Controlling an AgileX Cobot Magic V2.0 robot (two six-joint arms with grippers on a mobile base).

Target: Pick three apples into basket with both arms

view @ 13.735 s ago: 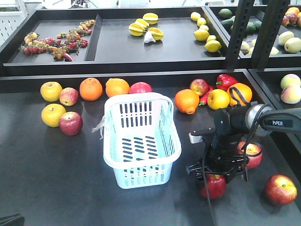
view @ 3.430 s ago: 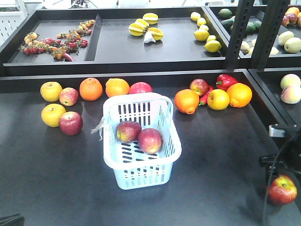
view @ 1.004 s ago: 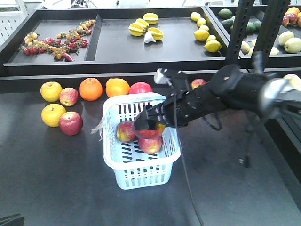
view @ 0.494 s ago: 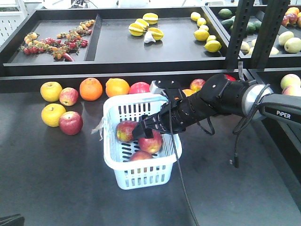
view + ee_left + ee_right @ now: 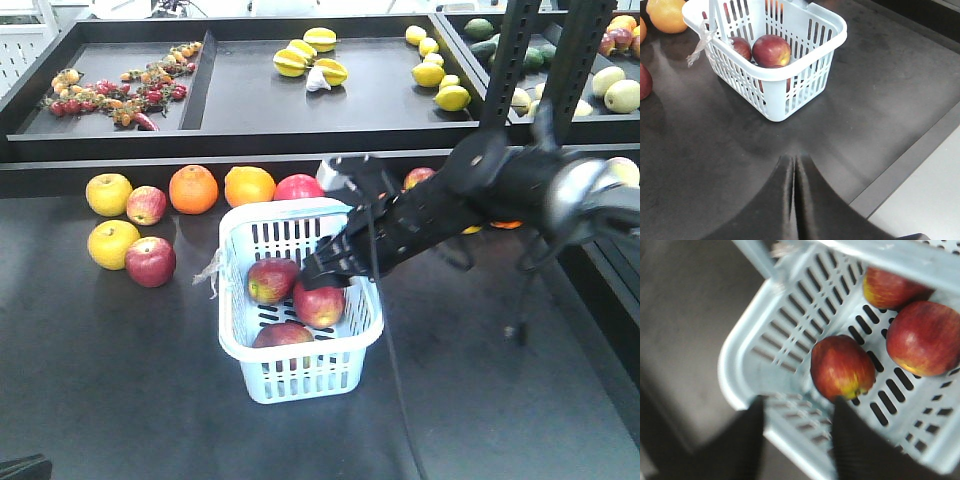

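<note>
Three apples lie inside the basket (image 5: 300, 370), which stands on the dark table (image 5: 120, 380) and serves as the landmark for everything else. Well to the left of the basket, a yellow fruit (image 5: 112, 244) and a dark red apple (image 5: 150, 262) touch each other, with another yellow fruit (image 5: 108, 194) and a small apple (image 5: 147, 205) behind them. Behind the basket's left corner sit two oranges (image 5: 193, 189), side by side. Within the basket, the left apple (image 5: 272, 280) rests toward the far wall, the middle apple (image 5: 319, 305) lies just right of it, and the near apple (image 5: 281, 336) lies by the front wall. The left gripper (image 5: 794, 200) shows in its own wrist view and at the very bottom-left corner of the front view, hanging above the table in front of the basket with both fingers pressed together and nothing between them. The right gripper (image 5: 322, 272) hovers over the basket's right half, just above the middle apple; in its wrist view the fingers (image 5: 745, 440) stand spread apart with nothing held, framing the basket's rim and the near apple below. The right arm (image 5: 470, 195) stretches away to the right of the basket, blurred, crossing in front of the fruit lying there. Behind the basket, a raised tray (image 5: 250, 110) holds yellow starfruit (image 5: 310, 55) and small red fruits (image 5: 120, 90).
</note>
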